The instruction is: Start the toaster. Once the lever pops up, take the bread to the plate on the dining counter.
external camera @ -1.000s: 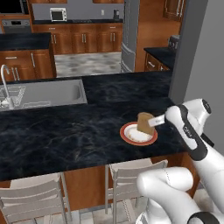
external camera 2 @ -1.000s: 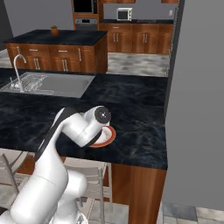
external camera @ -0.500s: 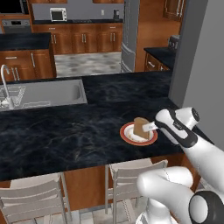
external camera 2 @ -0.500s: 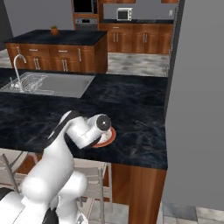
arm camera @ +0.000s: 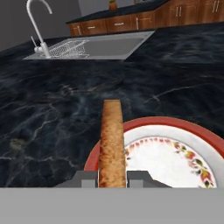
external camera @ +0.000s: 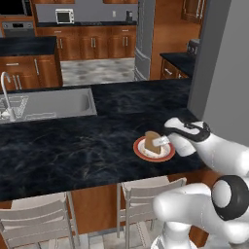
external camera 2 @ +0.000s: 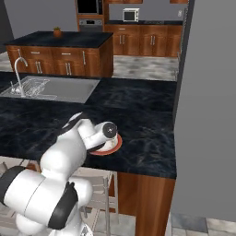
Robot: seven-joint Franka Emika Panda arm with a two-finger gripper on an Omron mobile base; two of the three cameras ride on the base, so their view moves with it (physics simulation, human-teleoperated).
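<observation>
My gripper (external camera: 163,141) is shut on the bread (external camera: 151,142), a thin tan-brown slice held on edge. The slice hangs low over the plate (external camera: 139,150), which has an orange-red rim and lies near the front right of the dining counter (external camera: 73,146). In the hand view the bread (arm camera: 112,140) stands between my gripper (arm camera: 112,178) tips, over the left part of the plate (arm camera: 175,123). Whether it touches the plate I cannot tell. My arm covers most of the plate (external camera 2: 116,146) in the right base view. A dark grey box, apparently the toaster (external camera: 193,46), stands on the back right counter.
An inset steel sink (external camera: 48,104) with a faucet (external camera: 6,92) sits at the counter's left. A grey wall (external camera: 221,73) rises just right of the plate. Two chairs (external camera: 146,192) stand under the counter's front edge.
My hand has come down and moved slightly forward, bringing the bread lower over the plate. The grip has stayed shut.
</observation>
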